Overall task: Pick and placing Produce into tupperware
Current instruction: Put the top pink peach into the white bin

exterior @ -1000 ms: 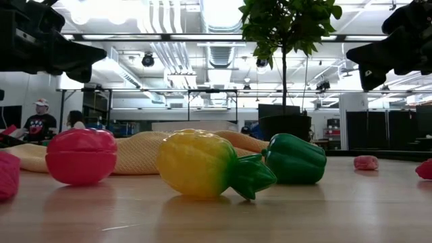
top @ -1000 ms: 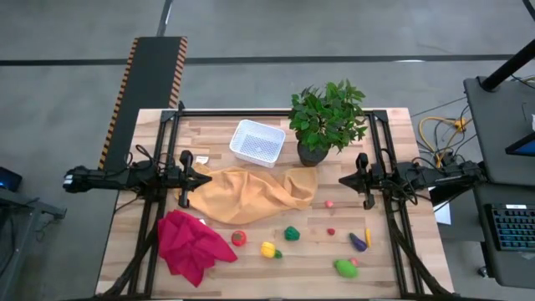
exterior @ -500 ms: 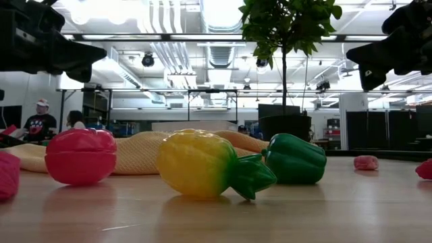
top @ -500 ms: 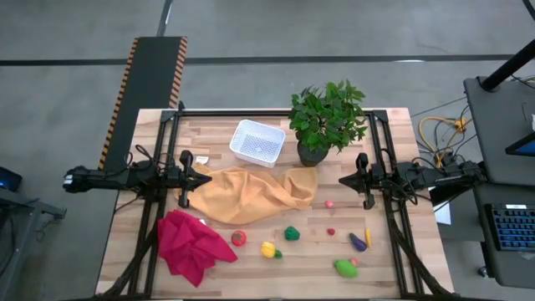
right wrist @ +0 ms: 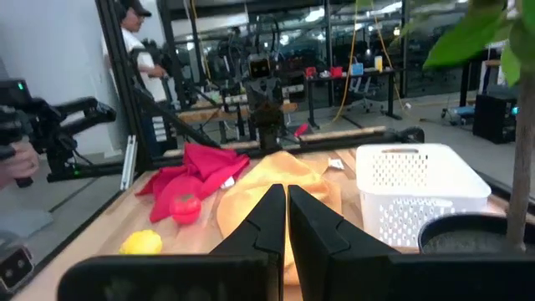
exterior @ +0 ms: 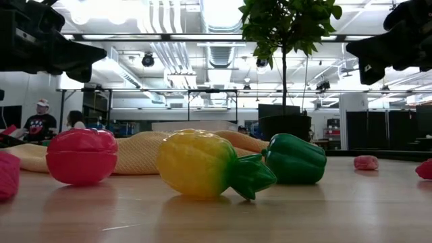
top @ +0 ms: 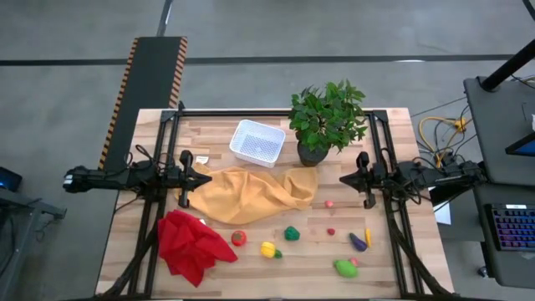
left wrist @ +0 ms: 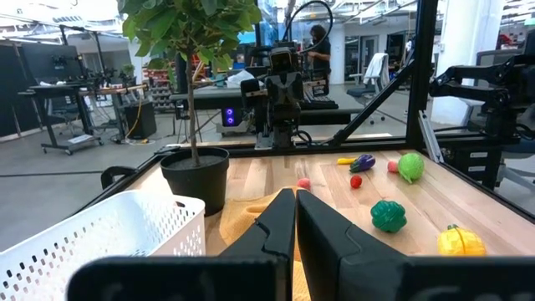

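Observation:
The white mesh bin (top: pixel 257 141) stands at the table's far middle, beside the black plant pot; it also shows in the left wrist view (left wrist: pixel 100 234) and the right wrist view (right wrist: pixel 418 188). Toy produce lies along the near half: a red piece (top: pixel 239 238), a yellow pineapple (top: pixel 268 249), a green pepper (top: pixel 291 233), a purple eggplant (top: pixel 359 242), a green piece (top: pixel 344 267) and small pink and red bits. My left gripper (top: pixel 209 176) is shut and empty above the table's left side. My right gripper (top: pixel 341 180) is shut and empty at the right side.
An orange cloth (top: pixel 251 194) lies crumpled in the middle of the table and a red cloth (top: pixel 191 245) at the near left. A leafy potted plant (top: pixel 326 121) stands at the far right of the bin. Black frame rails run along both table sides.

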You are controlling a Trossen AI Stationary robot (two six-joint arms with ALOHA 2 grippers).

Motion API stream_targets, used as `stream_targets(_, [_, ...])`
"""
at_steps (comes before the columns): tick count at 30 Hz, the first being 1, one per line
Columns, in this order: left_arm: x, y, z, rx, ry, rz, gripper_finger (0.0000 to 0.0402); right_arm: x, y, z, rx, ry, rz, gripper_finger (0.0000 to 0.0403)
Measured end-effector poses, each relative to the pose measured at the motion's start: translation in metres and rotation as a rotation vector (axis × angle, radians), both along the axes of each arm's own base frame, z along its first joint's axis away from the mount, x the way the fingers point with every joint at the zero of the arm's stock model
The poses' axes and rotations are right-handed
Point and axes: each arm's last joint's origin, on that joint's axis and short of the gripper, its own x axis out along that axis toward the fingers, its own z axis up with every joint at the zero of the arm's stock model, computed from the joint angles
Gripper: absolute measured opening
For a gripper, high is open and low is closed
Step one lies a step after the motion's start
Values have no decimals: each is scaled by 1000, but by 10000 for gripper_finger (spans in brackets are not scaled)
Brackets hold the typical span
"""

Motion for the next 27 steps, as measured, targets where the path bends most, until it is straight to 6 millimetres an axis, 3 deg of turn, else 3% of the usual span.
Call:
stream_targets(8, [-1,0,12,-7,-121,1,0,-5,-1,24,40,-254,4,10])
stream_targets(12, [-2,0,17,-4,-182,3,10,-10,1,39,15,-347,67,36])
stream_targets(17, [-2,1,20,-10,-207,35,71,-11,0,61,-12,-198,56,108])
stream_targets(21, [-3,1,23,-18,-240,34,123,-17,-1,97,-11,-108,58,160])
stream_targets(27, [-4,1,26,-21,-273,35,152,-12,-4,108,182,327,-111,177])
